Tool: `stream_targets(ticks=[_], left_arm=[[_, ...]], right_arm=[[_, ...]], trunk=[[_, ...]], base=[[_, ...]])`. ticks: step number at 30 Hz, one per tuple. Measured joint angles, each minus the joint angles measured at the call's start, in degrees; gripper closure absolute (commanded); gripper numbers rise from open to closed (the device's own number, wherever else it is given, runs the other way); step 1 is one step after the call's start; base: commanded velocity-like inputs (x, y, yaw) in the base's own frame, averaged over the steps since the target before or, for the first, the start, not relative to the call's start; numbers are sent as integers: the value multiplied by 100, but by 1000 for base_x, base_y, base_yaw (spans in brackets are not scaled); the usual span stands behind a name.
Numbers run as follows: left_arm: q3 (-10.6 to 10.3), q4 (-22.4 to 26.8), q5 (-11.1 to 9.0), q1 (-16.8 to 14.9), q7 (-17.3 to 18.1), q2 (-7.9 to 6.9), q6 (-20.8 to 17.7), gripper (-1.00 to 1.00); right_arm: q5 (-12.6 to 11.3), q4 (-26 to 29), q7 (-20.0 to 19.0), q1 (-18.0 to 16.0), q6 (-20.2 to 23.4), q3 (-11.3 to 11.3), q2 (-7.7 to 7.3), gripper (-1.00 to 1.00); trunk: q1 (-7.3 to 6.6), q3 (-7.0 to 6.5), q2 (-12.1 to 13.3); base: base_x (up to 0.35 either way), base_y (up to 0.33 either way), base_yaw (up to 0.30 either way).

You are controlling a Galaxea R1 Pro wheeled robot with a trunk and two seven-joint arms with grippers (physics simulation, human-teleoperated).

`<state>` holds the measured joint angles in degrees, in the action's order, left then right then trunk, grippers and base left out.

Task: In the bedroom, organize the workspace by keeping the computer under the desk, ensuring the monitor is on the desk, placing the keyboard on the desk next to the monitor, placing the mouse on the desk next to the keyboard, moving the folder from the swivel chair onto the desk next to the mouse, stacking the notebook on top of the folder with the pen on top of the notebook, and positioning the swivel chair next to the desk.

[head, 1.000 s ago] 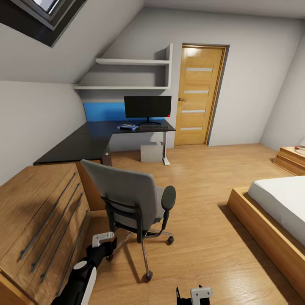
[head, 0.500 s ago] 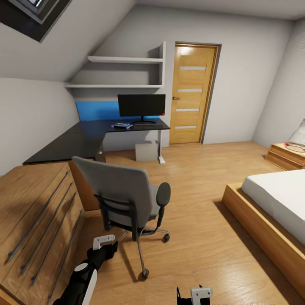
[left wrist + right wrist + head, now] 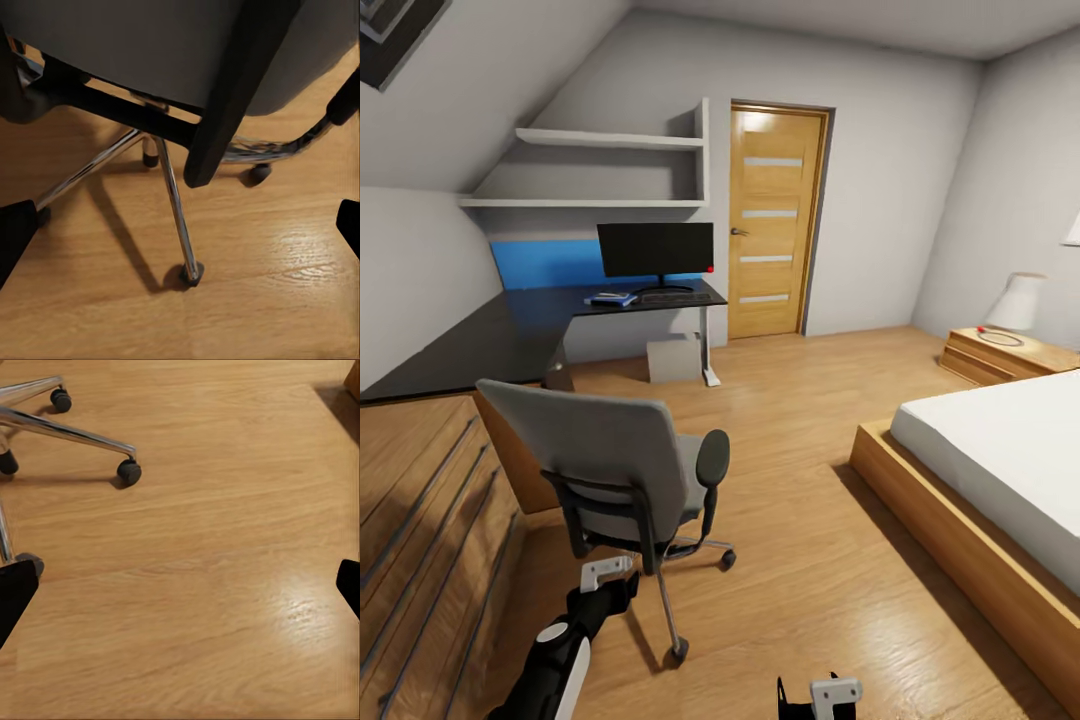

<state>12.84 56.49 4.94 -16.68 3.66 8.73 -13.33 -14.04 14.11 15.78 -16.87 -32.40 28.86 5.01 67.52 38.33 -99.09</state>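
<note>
Head view, largest first: bed (image 3: 1000,470) w/ white mattress in wood frame, cut off at the edge on robot's right. Light-wood dresser (image 3: 430,540) on robot's left, partly cropped, drawers closed, contents hidden. Desk (image 3: 510,335) L-shaped, black top, blue back panel; near end hidden behind dresser corner and chair back. Door (image 3: 772,222) shut, beyond the desk's right end.

Swivel chair (image 3: 615,470) stands on open floor betw. dresser and bed, well apart from the desk's monitor end, back toward camera; seat surface hidden by the backrest, so can't tell if anything lies on it. Chrome legs + casters also in both wrist views.

Monitor (image 3: 656,250) upright on desk, red dot at lower right corner. Computer (image 3: 674,360) on floor under desk, beside the white leg. Keyboard (image 3: 674,297) on desktop just in front of monitor stand, small, keys not resolvable. Folder (image 3: 610,298) blue, on desktop just left of keyboard; smth pale on top of it, too small to ID. Mouse, pen not made out.

Nightstand (image 3: 1005,352) by far wall w/ lamp (image 3: 1018,300) on it. Two wall shelves (image 3: 595,170) above desk.

Left gripper (image 3: 180,225): dark tips at opposite frame edges, spread apart, nothing betw. them, above chair base. Right gripper (image 3: 180,585): tips likewise spread wide, holding nothing, over bare floor
</note>
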Motion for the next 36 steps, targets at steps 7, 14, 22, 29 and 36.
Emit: stream_targets(ticks=[7,14,22,29,36], left_arm=[[0,-75,0,0,0,-2,2,-100],[0,-116,-6,2,-6,-2,23,-100],[-1,-245,-5,1,-8,-2,281,-100],[-2,-275,-6,1,-4,-2,361,-100],[-2,-281,-3,2,-1,-2,375,-100]], right_arm=[[5,-11,5,0,-264,0,-20,-100],[24,-76,179,17,-1154,4,-66,-100],[45,-218,274,22,-1452,16,-92,-100],[34,-235,289,22,-1483,17,-95,-100],[37,-238,293,21,-1488,23,-88,-100]], trunk=[[0,0,0],[0,0,0],[0,0,0],[0,0,0],[0,0,0]], base=[[0,0,-41],[0,0,-5],[0,0,0],[0,0,0],[0,0,0]])
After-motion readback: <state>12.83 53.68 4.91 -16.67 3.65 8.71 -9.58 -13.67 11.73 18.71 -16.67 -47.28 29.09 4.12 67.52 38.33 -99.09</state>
